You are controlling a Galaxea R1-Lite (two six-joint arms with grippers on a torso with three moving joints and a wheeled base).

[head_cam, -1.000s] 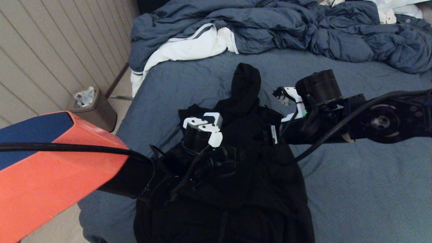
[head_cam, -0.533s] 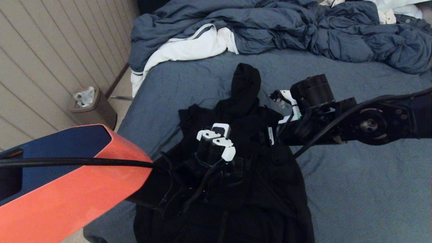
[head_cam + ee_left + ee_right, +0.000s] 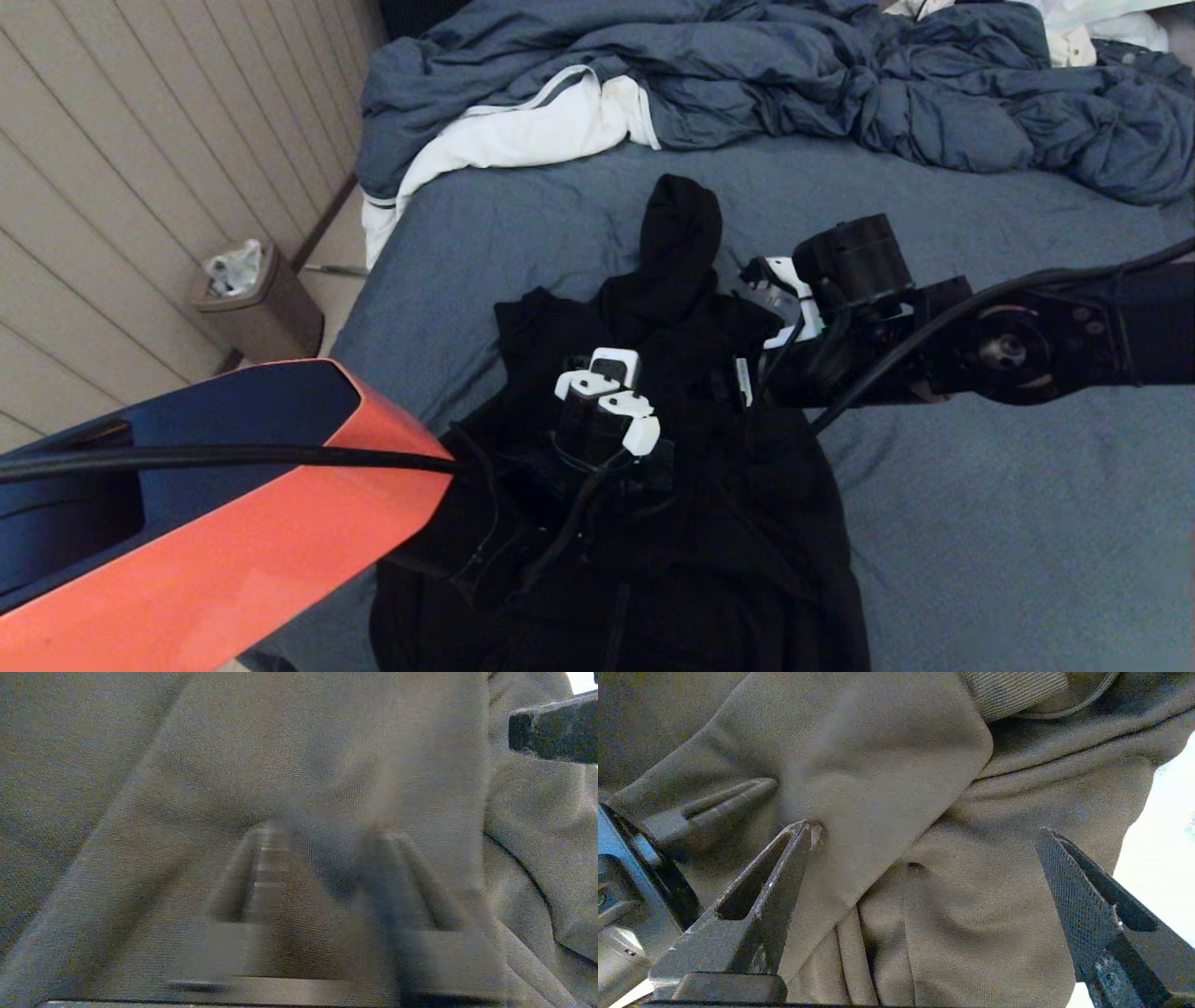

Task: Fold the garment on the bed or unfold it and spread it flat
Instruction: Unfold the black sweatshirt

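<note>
The black hoodie, the garment (image 3: 709,523), lies in the middle of the bed (image 3: 1008,523), its pointed hood (image 3: 686,224) toward the far side. My left gripper (image 3: 607,420) is pressed into the hoodie's chest; in the left wrist view it (image 3: 327,844) looks shut on a fold of the cloth, though that view is blurred. My right gripper (image 3: 747,373) hovers just right of it, at the hoodie's right shoulder. In the right wrist view it (image 3: 924,830) is open, wide over a sleeve fold (image 3: 878,765) with a ribbed cuff (image 3: 1013,690).
A rumpled blue-grey comforter (image 3: 794,75) and a white cloth with a dark stripe (image 3: 523,131) lie at the far end of the bed. A brown bin (image 3: 257,299) stands on the floor by the panelled wall on the left. Bare sheet stretches to the right.
My left gripper has moved down into the hoodie. My right gripper has shifted a little left and lower, closer to the left one.
</note>
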